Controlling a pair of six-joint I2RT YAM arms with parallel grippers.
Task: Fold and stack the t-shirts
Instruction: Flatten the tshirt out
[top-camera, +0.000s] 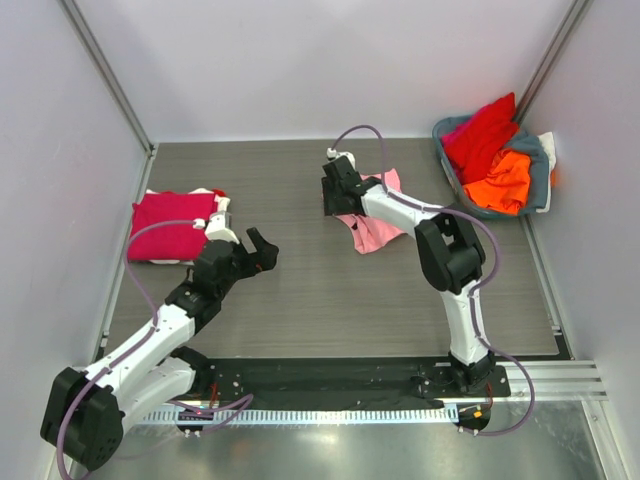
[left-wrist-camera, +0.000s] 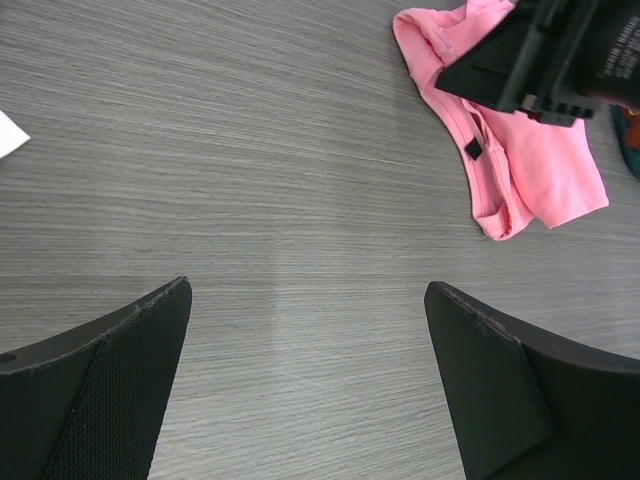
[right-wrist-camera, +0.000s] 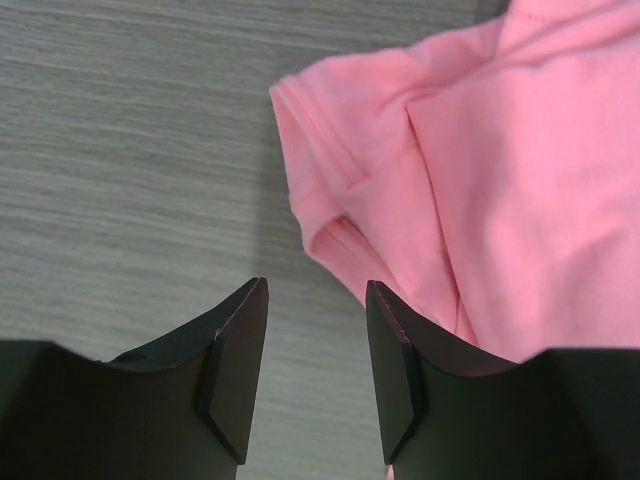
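Fingers of the left gripper (left-wrist-camera: 308, 290) are wide open over the table (left-wrist-camera: 250, 150). The right gripper (right-wrist-camera: 315, 285) has fingers partly apart, holding nothing, beside the pink shirt (right-wrist-camera: 480, 170), which lies mid-table toward the far edge.

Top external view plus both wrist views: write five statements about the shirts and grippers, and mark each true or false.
1. The pink t-shirt lies crumpled on the table. True.
2. The left gripper holds the crimson t-shirt. False: its jaws stand wide open over bare table and hold nothing.
3. The basket holds a red t-shirt and an orange t-shirt. True.
4. The crimson t-shirt lies folded beside the basket. False: it lies folded at the opposite side of the table, near the left arm.
5. The right gripper is at the edge of the pink t-shirt. True: its jaws are apart, with bare table between them and cloth beside one finger.
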